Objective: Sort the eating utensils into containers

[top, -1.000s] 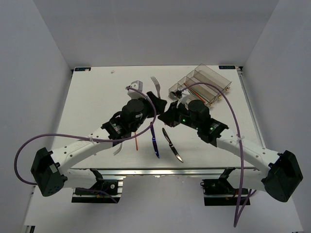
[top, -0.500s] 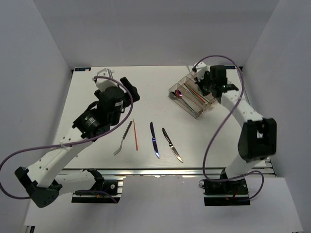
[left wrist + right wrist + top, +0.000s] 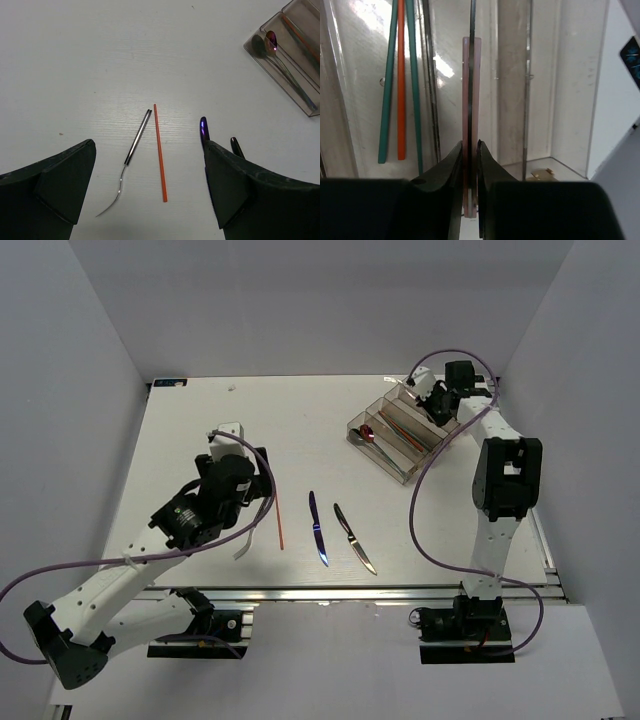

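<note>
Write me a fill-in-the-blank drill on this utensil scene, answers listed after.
On the table, the orange chopstick lies between the blue knife and the ___.
The left gripper hovers over them, jaws ___.
The right gripper is ___ on a pinkish utensil.
In the tray, the two chopsticks flanking an orange one are ___.
Missing words: fork; open; shut; green.

Pincer [image 3: 469, 149]: jaws closed on a slim pink utensil [image 3: 472, 85], seen edge-on, its length running along one compartment of the clear tray [image 3: 527, 75]; whether it touches the floor cannot be told. Next compartment, left in view: two green chopsticks [image 3: 387, 90] with one orange chopstick [image 3: 401, 90] between them, all parallel.
</note>
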Tool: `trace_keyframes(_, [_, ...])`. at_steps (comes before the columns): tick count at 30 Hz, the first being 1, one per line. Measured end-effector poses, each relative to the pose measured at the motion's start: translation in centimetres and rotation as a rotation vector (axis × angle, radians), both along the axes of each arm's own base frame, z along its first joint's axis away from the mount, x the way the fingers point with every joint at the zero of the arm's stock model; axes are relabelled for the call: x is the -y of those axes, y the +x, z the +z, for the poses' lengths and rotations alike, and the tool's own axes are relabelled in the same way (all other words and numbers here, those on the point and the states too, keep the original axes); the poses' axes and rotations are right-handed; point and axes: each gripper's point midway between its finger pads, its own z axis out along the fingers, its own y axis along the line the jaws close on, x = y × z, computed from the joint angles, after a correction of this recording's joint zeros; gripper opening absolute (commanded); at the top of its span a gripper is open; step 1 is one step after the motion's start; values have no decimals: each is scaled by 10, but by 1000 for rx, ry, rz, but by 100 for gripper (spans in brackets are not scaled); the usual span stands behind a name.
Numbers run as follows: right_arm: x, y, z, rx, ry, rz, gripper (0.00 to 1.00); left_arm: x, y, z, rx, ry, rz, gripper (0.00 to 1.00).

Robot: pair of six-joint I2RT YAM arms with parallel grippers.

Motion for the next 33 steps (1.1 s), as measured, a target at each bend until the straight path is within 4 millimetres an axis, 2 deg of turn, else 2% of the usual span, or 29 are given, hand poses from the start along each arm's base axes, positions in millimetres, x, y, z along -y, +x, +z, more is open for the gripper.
trace_keyframes(2, [-1, -3, -14, -33, 0, 10, 0, 3, 0, -4, -6, 8, -19, 98])
trace_keyframes(4, [-1, -5, -19, -50, 3, 14, 1, 5, 0, -9, -14, 16, -33, 98])
trace_keyframes(8, [5, -4, -18, -47, 14, 4, 15, 8, 0, -16, -30, 29, -49, 98])
trace_keyframes(9, [7, -4, -18, -48, 14, -1, 24, 8, 0, -16, -31, 30, -52, 98])
trace_keyframes(14, [13, -3, -18, -47, 18, -22, 32, 9, 0, -19, -35, 35, -61, 98])
trace_keyframes(16, [14, -3, -18, -48, 21, -30, 43, 9, 0, -19, -34, 33, -64, 98])
trace_keyframes(18, [14, -3, -17, -45, 24, -33, 48, 10, 0, -18, -32, 30, -66, 98])
trace_keyframes(24, [12, -1, -12, -33, 44, -55, 49, 10, 0, -18, -33, 29, -63, 98])
trace_keyframes(25, [11, 1, -7, -29, 59, -68, 53, 10, 1, -19, -34, 30, -58, 98])
trace_keyframes(26, [9, 3, 1, -20, 80, -83, 74, 10, 2, -20, -38, 31, -50, 98])
trace_keyframes(27, [7, 4, 10, -12, 115, -109, 89, 10, 4, -21, -46, 37, -36, 98])
trace_keyframes(30, [-11, 2, 63, 44, 256, -146, 89, 12, 16, -31, -91, 57, 5, 98])
trace_keyframes(32, [-26, -12, 117, 114, 366, -167, 89, 10, 32, -52, -162, 64, 27, 98])
trace_keyframes(33, [-35, -25, 145, 156, 414, -176, 89, 4, 40, -67, -208, 65, 42, 98])
